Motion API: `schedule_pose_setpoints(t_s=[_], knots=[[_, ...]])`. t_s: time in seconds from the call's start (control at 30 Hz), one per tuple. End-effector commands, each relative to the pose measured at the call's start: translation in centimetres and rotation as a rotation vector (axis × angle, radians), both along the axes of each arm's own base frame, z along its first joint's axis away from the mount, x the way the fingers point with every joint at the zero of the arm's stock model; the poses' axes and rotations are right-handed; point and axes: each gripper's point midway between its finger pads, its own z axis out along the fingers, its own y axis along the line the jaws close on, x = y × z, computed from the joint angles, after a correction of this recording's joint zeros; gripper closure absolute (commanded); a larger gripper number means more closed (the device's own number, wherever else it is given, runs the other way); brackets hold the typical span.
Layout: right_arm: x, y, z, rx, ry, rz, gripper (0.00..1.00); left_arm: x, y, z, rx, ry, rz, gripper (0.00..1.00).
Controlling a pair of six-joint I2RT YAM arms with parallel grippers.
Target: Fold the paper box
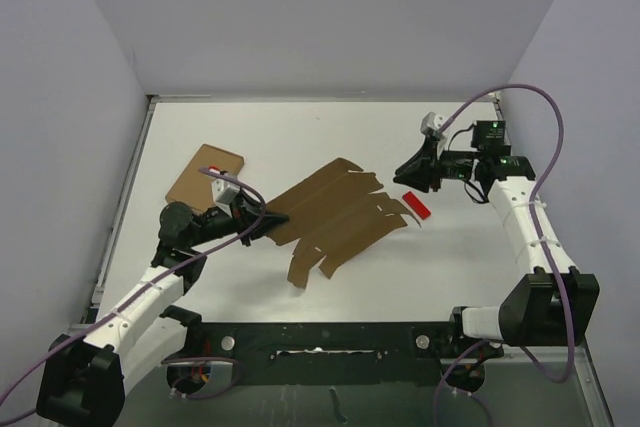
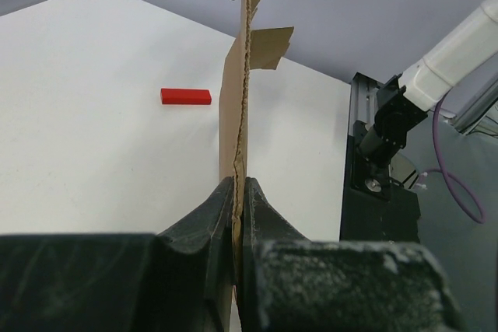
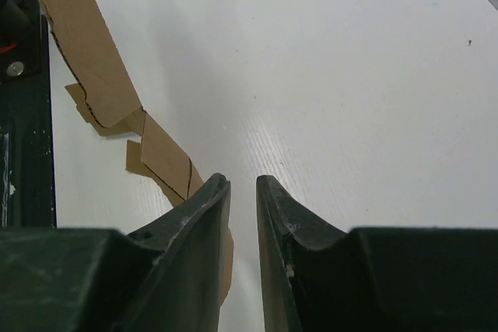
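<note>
Seen from above, with twelve o'clock pointing away from the arm bases, the left arm reaches up from the seven o'clock corner of the desk point(image 1: 300, 137). The left end effector point(image 1: 268, 217) is clamped tight on the nine o'clock edge of the paper box point(image 1: 335, 212). The box is a flat, die-cut brown sheet with notched flaps and tabs, and it lies unfolded across the middle of the desk, its long axis running from about seven o'clock to one o'clock. In the left wrist view the sheet appears edge-on, pinched between the two dark fingers, with a small flap jutting to one side further along. Whether its far end rests on the surface I cannot tell. Just beside the sheet at three o'clock a small red block point(image 1: 415, 205) lies flat on the desk, apart from the cardboard. Past the block, at roughly eleven o'clock from it, the right end effector point(image 1: 402, 169) points toward the sheet. Its fingers stand a narrow gap apart with only bare desk showing between them, and a flap of the sheet lies just beside one finger. At ten o'clock from the sheet a flatter brown cardboard rectangle point(image 1: 205, 175) lies near the left wall.
</note>
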Motion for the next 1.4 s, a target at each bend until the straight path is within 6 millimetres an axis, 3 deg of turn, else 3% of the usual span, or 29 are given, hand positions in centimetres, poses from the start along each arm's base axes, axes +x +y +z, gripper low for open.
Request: schedule_pose_setpoints(t_s=[0.0, 0.4, 0.9, 1.37], knots=[[-0.9, 1.2, -0.1, -0.039, -0.096, 0.071, 0.77, -0.8, -0.2, 3.8, -0.052, -0.134, -0.037, 1.0], [-3.9, 2.8, 0.1, 0.003, -0.175, 0.226, 0.75, -0.8, -0.2, 3.2, -0.056, -0.123, -0.038, 1.0], [-6.2, 4.4, 0.6, 0.067, -0.189, 0.333, 0.54, -0.9, -0.5, 3.0, -0.072, -0.115, -0.068, 1.0], [-6.4, 3.4, 1.9, 0.031, -0.204, 0.303, 0.5, 0.0, 0.2, 2.4, -0.02, -0.127, 0.018, 1.0]])
